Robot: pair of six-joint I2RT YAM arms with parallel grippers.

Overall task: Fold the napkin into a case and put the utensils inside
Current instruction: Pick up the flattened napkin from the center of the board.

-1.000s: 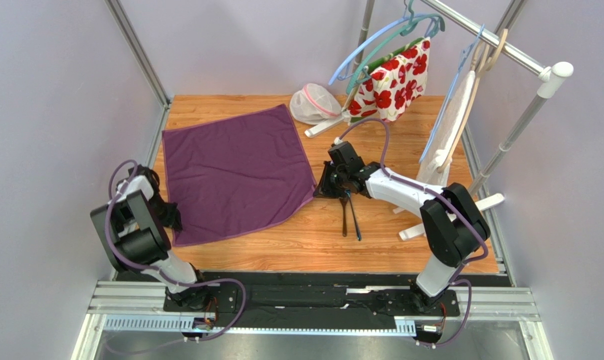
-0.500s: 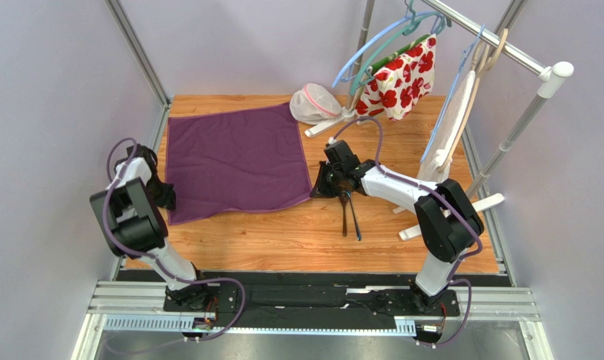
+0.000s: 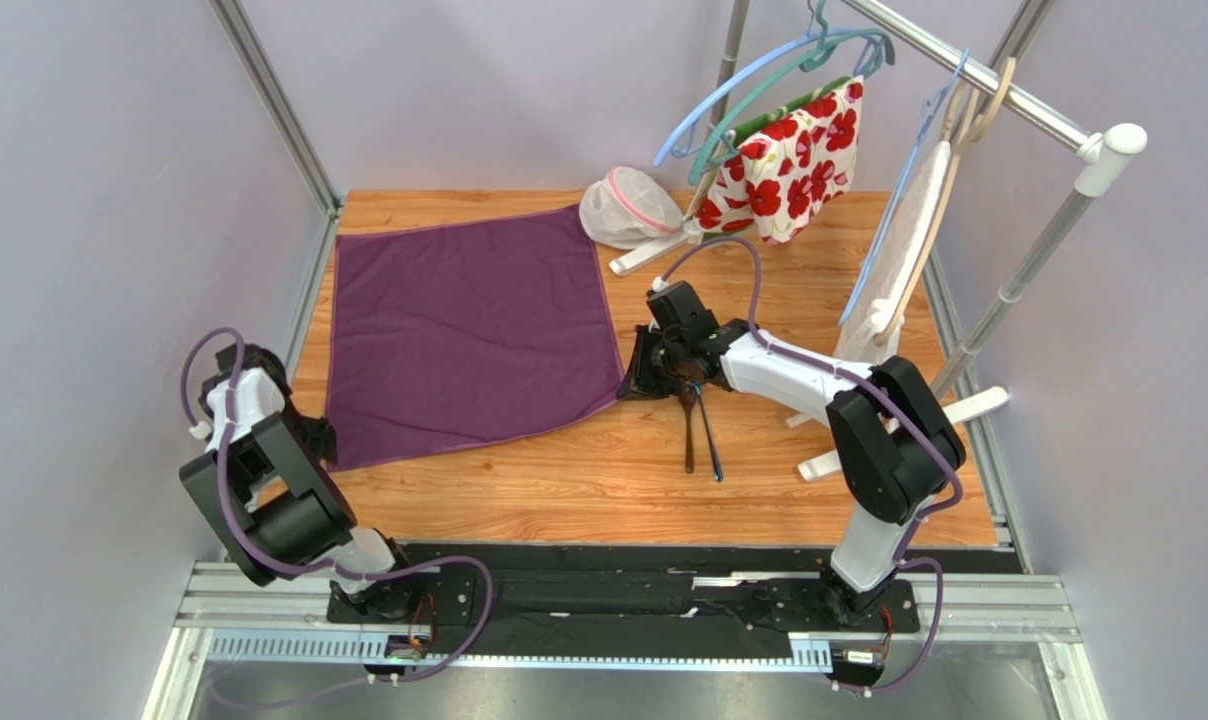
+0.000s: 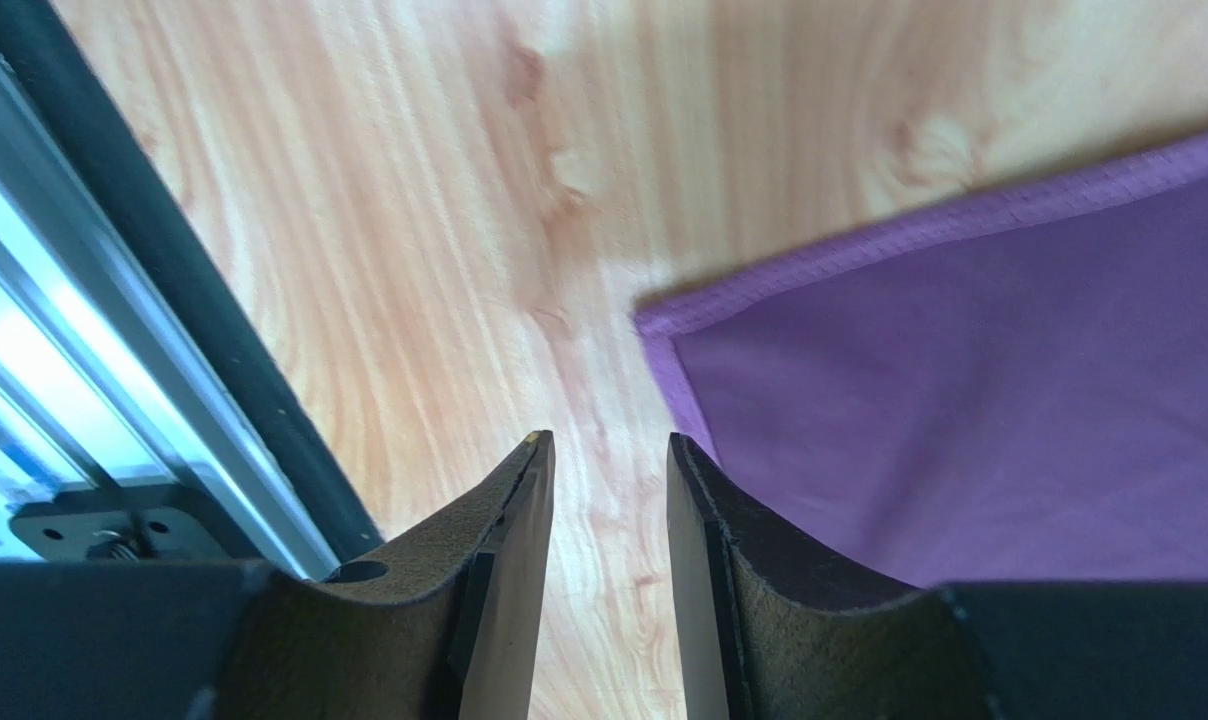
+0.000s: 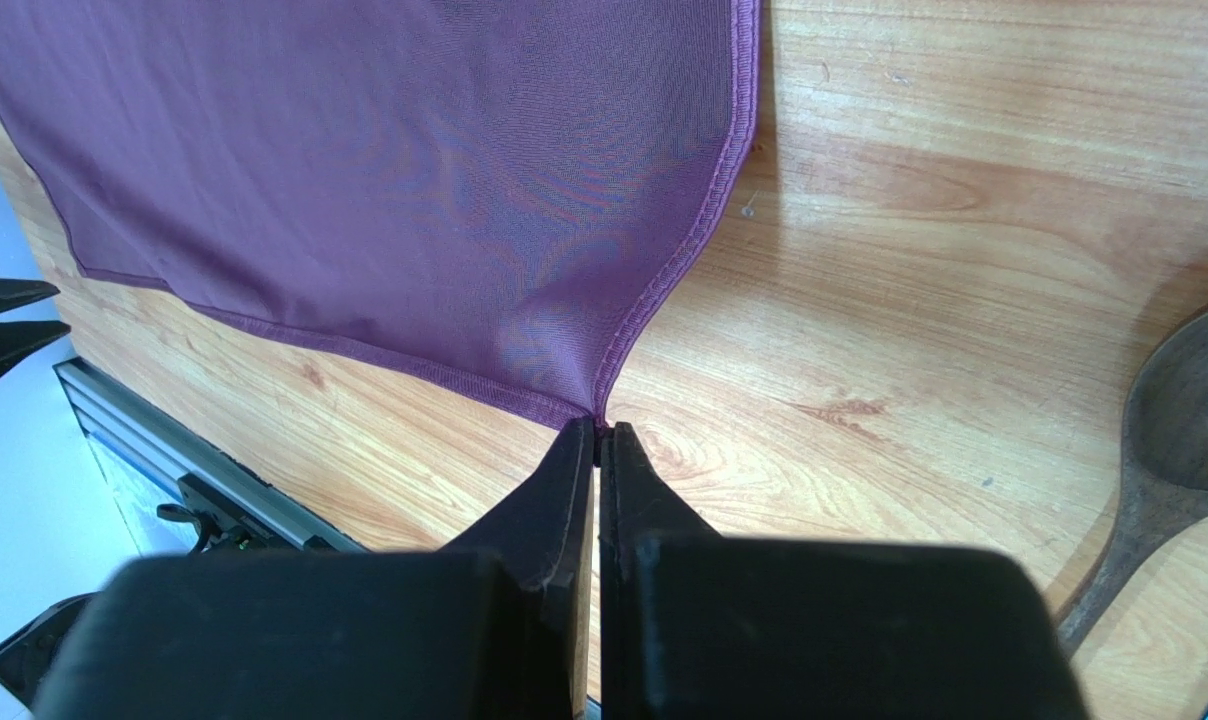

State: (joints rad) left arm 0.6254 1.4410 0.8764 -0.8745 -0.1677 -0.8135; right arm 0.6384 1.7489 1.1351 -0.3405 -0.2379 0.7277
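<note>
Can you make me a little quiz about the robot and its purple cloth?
1. Which claw pinches a corner of the napkin? A. the left claw B. the right claw C. both
2. True or false: the utensils lie on top of the napkin.
3. Fill in: the left claw is ___ and holds nothing.
Key: 1 B. 2 False, they lie on the bare table beside it. 3 open.

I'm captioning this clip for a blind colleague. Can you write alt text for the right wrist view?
The right gripper is shut on one corner of the dark purple napkin, which lies spread over the wooden table. A dark spoon lies on the bare wood at the right edge of the view.
</note>
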